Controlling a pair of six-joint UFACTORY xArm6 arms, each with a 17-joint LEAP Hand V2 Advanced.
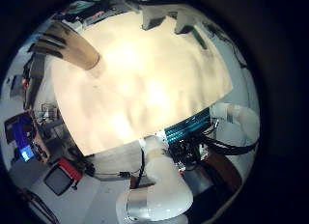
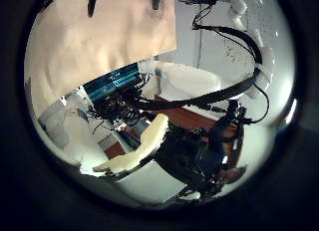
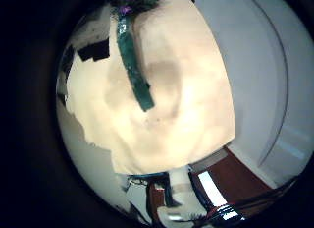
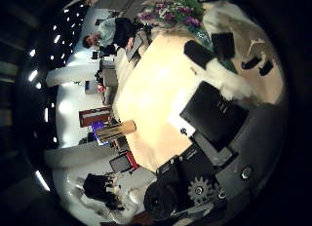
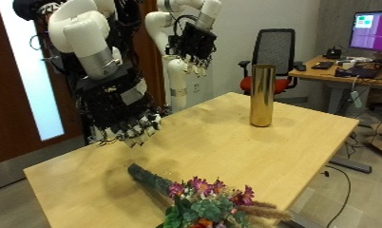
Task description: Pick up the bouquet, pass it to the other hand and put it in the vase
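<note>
The bouquet (image 5: 198, 199) lies on the light wooden table (image 5: 293, 142) near its front edge, green wrapped stem toward the right hand, purple and pink flowers toward the front. The tall gold vase (image 5: 262, 95) stands upright at the table's far side. My right hand (image 5: 122, 119) hangs open above the table, behind the stem end, holding nothing. My left hand (image 5: 191, 43) is open, high above the far edge. The right little finger side palm view shows the stem (image 3: 134, 66) on the table. The right thumb side palm view shows the flowers (image 4: 175, 10) and the vase (image 4: 117, 131).
An office chair (image 5: 277, 52) stands behind the vase. A desk with a monitor (image 5: 369, 28) is at the back of the room. A brown door (image 5: 4, 95) is behind the right arm. The left thumb side palm view shows a table corner (image 2: 100, 37).
</note>
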